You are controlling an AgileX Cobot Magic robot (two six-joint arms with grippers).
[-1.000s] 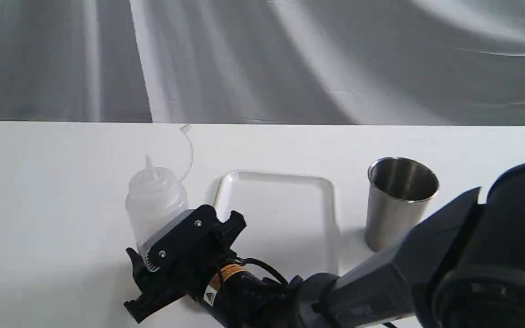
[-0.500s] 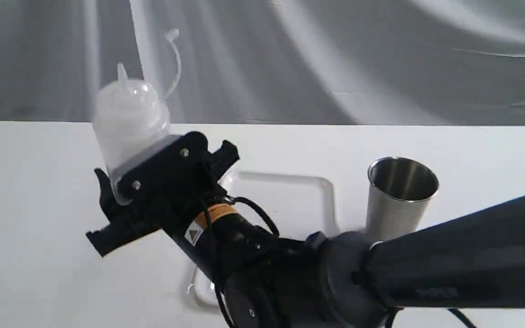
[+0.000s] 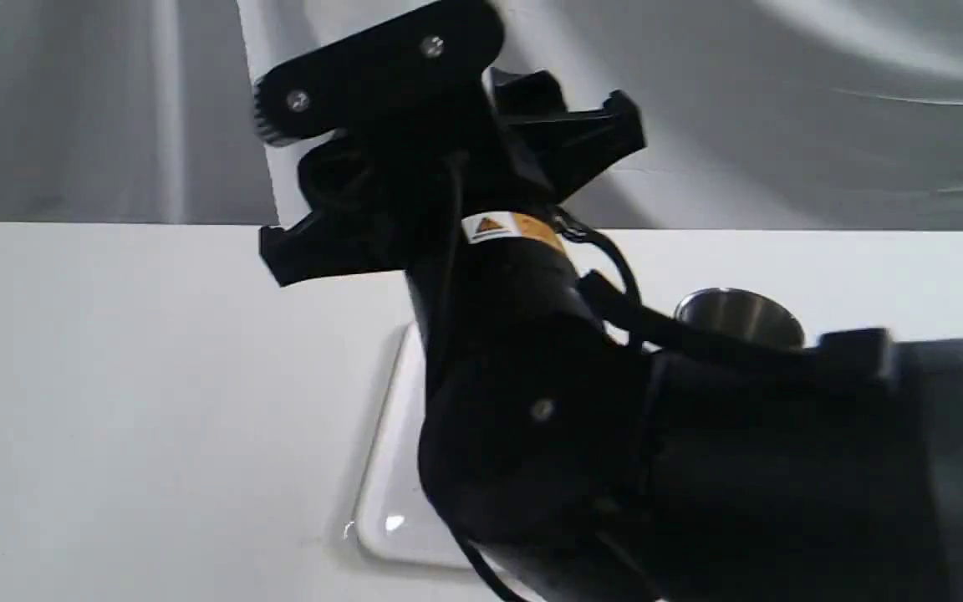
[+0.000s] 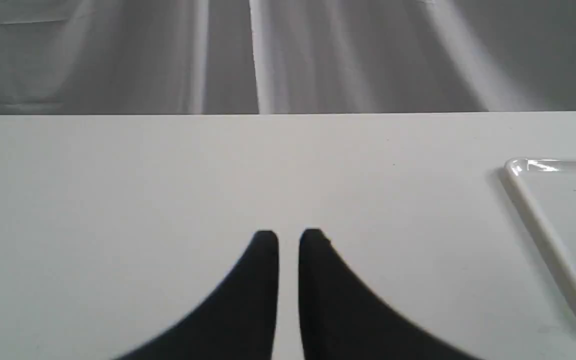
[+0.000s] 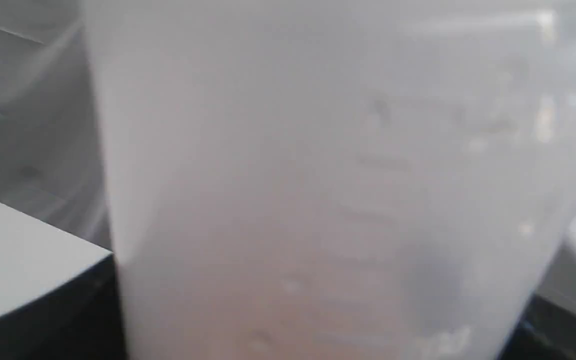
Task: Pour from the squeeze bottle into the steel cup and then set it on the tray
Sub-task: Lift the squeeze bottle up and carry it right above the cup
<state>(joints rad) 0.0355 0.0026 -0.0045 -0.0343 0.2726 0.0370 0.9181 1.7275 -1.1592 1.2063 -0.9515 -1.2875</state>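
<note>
In the right wrist view the squeeze bottle fills the picture: translucent white, with moulded scale marks and a faint orange tint low down. My right gripper is shut on it, raised high above the tray's far left corner. In the exterior view the gripper body hides the bottle. The white tray lies under the arm, mostly covered. Only the steel cup's rim shows, behind the arm on the right. My left gripper hovers low over bare table, shut with just a thin slit between its fingers and nothing in it. The tray's rim lies to its right.
The white table runs to a straight far edge in front of a grey draped curtain. The right arm's bulky black forearm fills the lower right of the exterior view.
The right gripper has lifted the bottle off the table left of the tray, up and rightwards. The bottle, seen in the exterior view half a second ago, no longer shows there.
</note>
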